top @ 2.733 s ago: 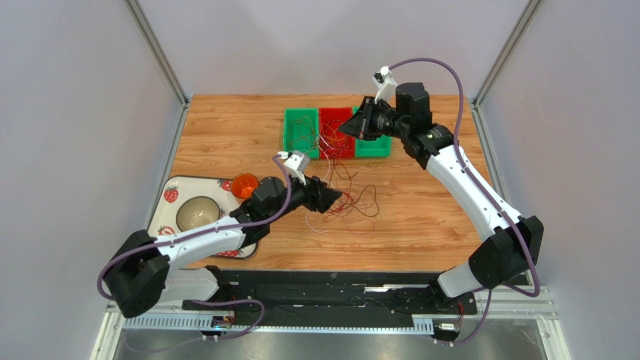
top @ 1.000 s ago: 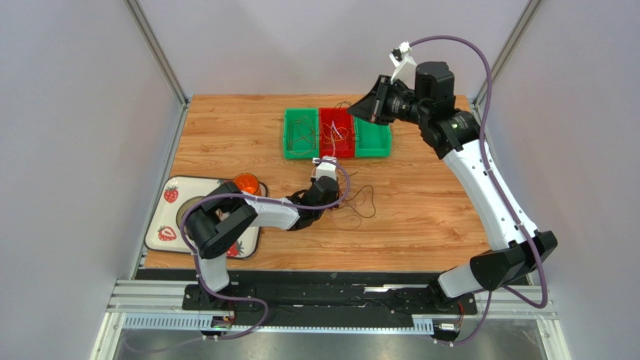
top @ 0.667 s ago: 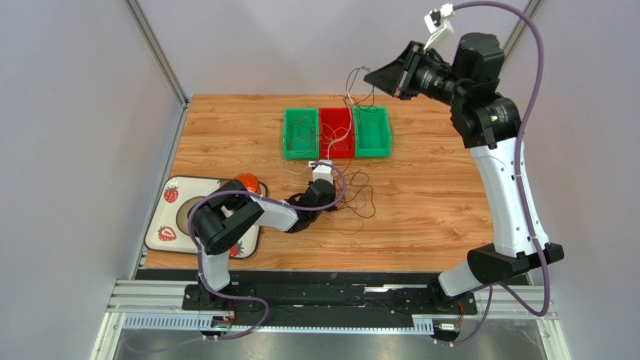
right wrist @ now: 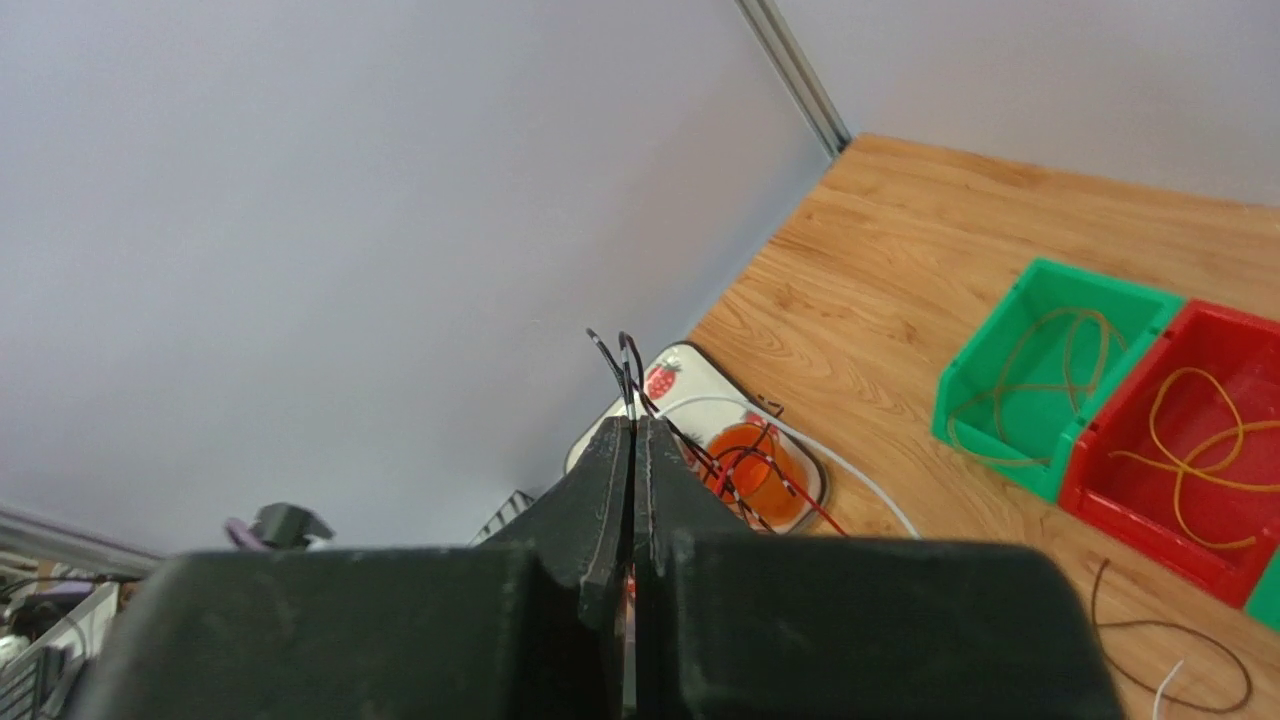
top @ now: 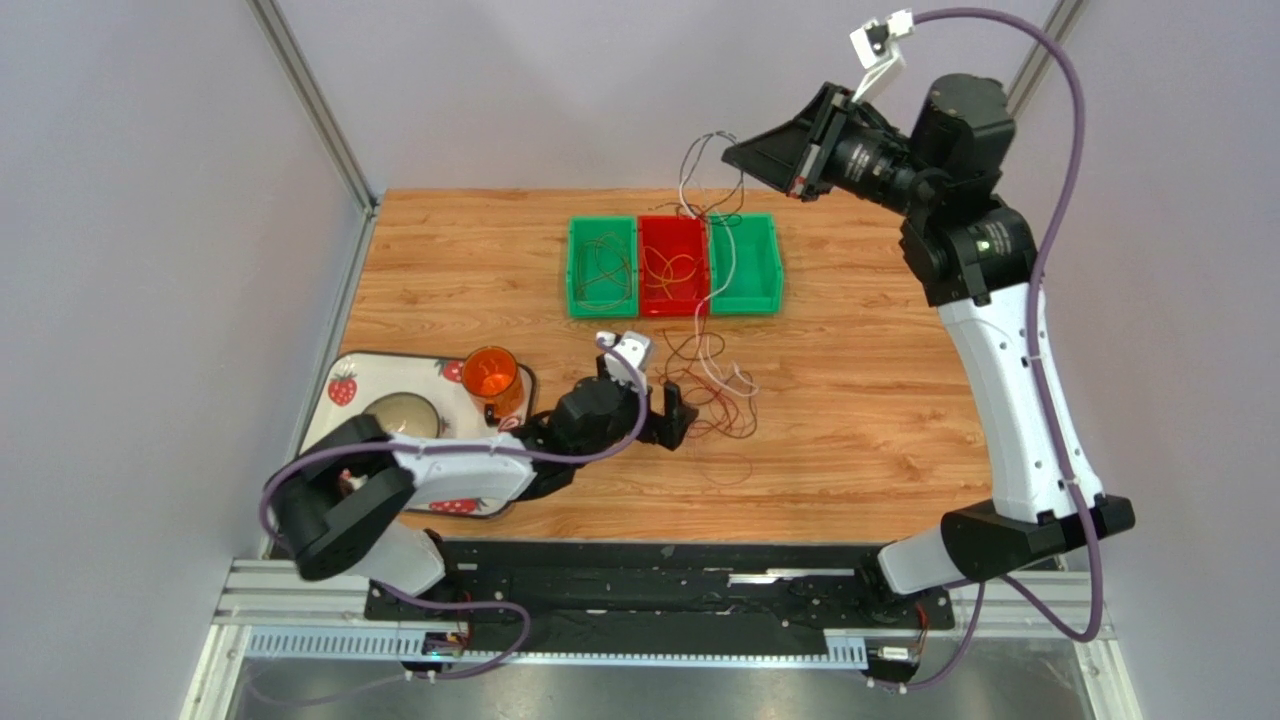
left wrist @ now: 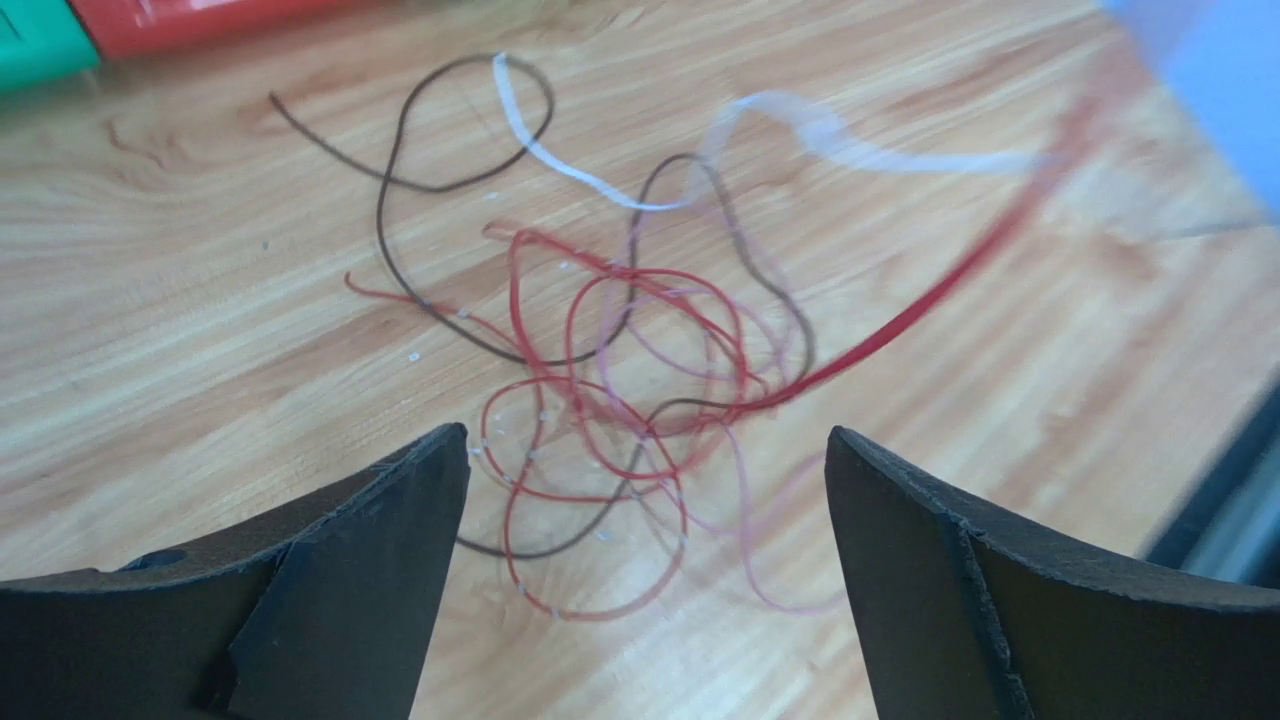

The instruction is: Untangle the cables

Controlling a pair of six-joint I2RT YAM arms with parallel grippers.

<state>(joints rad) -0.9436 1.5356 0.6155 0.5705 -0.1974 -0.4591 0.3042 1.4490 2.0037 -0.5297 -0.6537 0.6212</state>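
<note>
Cables [left wrist: 661, 420] well apart from table [top: 872, 405] edges

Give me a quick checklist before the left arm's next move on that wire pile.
1. Left end effector open: ok.
2. Tangle of thin red, brown and white wires centred in front of it: ok.
3. Right end effector shut on raised wire strands: ok.
4. Those strands free of the tangle: not ok, they run down into it.
5. Right-hand green plastic bin empty: cannot tell.
</note>
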